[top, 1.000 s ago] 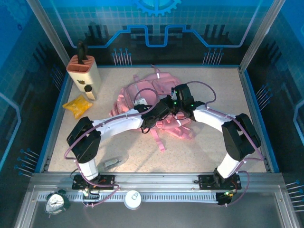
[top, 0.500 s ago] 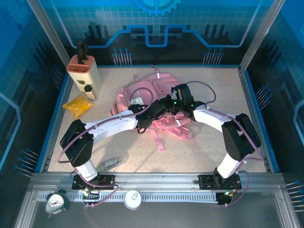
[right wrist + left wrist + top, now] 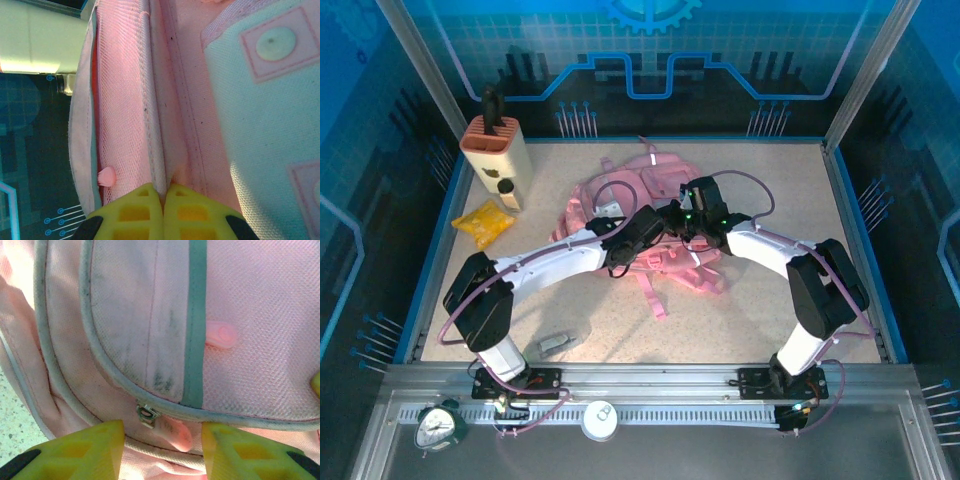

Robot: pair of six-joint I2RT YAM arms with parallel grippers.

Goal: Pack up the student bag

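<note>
The student bag (image 3: 650,185) lies flat and crumpled at the middle of the table, pink with pale pockets. My left gripper (image 3: 661,222) is over its near side, and in the left wrist view the yellow fingers (image 3: 85,450) stand apart, open. A pink zip pull (image 3: 172,434) on a metal slider (image 3: 146,413) hangs between them, touching neither. My right gripper (image 3: 683,214) meets it from the right. In the right wrist view this gripper (image 3: 163,192) is shut on a thin fold of the bag's pink fabric (image 3: 170,125), beside a mesh panel (image 3: 125,100).
A beige holder with a dark handle (image 3: 498,150) stands at the back left, with a yellow packet (image 3: 485,222) in front of it. A small grey object (image 3: 556,343) lies near the front edge. An alarm clock (image 3: 438,425) and a white disc (image 3: 599,418) rest on the front rail.
My left gripper's fingers have narrowed around the zip pull, and the left arm's elbow swung left while its wrist drew back a little from the right gripper. The right arm stayed put.
</note>
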